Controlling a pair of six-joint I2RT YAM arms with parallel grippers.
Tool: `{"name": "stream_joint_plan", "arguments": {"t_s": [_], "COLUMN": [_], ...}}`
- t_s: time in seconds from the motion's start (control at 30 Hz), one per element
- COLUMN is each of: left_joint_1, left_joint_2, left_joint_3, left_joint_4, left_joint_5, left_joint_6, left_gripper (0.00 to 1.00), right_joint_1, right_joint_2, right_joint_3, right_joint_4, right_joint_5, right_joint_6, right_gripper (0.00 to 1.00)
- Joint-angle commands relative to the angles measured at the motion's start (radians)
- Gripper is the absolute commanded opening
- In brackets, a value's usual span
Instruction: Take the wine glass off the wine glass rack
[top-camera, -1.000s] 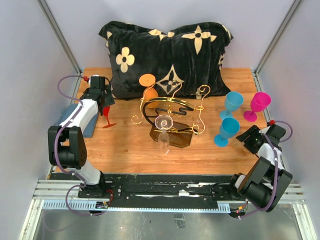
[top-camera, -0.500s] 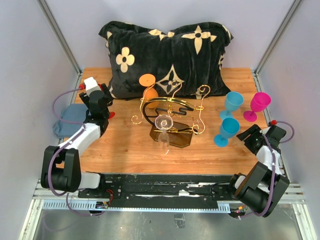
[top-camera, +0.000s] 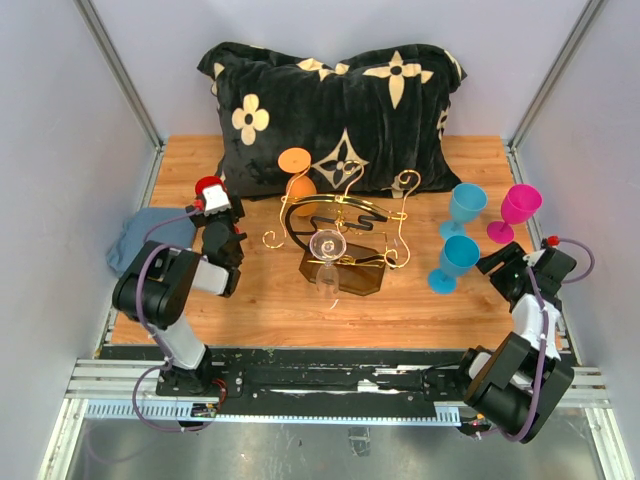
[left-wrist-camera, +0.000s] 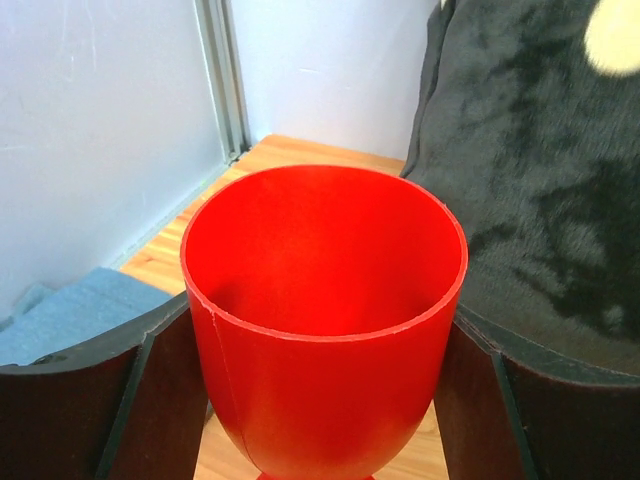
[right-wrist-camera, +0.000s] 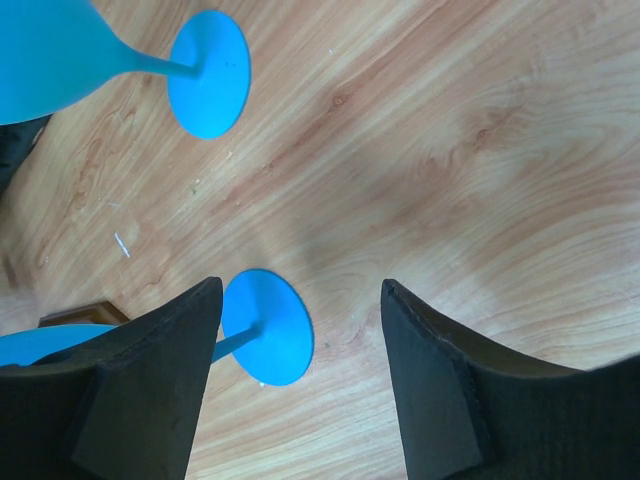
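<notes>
The gold wire wine glass rack stands on its dark brown base at the table's middle. A clear wine glass hangs from its front and an orange glass sits at its back left. My left gripper is left of the rack, shut on a red wine glass. In the left wrist view the red wine glass is upright between both fingers. My right gripper is open and empty at the right. It hovers low over the wood beside a blue glass's foot.
A black pillow lies behind the rack. Two blue glasses and a pink glass stand at the right. A blue cloth lies at the left edge. Metal frame posts stand at the back corners.
My left arm has raised the red glass a little and turned it, keeping it at the back left near the pillow. The right arm shifted only slightly.
</notes>
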Motion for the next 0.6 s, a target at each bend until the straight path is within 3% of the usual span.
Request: {"name": "stream_joint_plan", "arguments": {"t_s": [0.0,0.37,0.57], "left_joint_1": [-0.018,-0.021,-0.027], "left_joint_2": [0.115,0.224,0.220], "left_joint_3": [0.001,0.021,0.017], "left_joint_4": [0.443,0.445,0.444], "left_joint_5": [-0.073,-0.081,-0.122], "left_joint_6": [0.180,0.102,0.087], "left_gripper": [0.37,0.44,0.65], "right_joint_1": [-0.008,-0.009,-0.009], "right_joint_2": [0.004,0.031,0.063], "right_joint_3": [0.026,0.022,0.018], "right_joint_4": [0.026,0.061,0.080], "right_joint_5": [-0.049,-0.076,-0.087], "right_joint_6": [0.019,0.035,0.040], "right_gripper": [0.65,0.65,0.65]}}
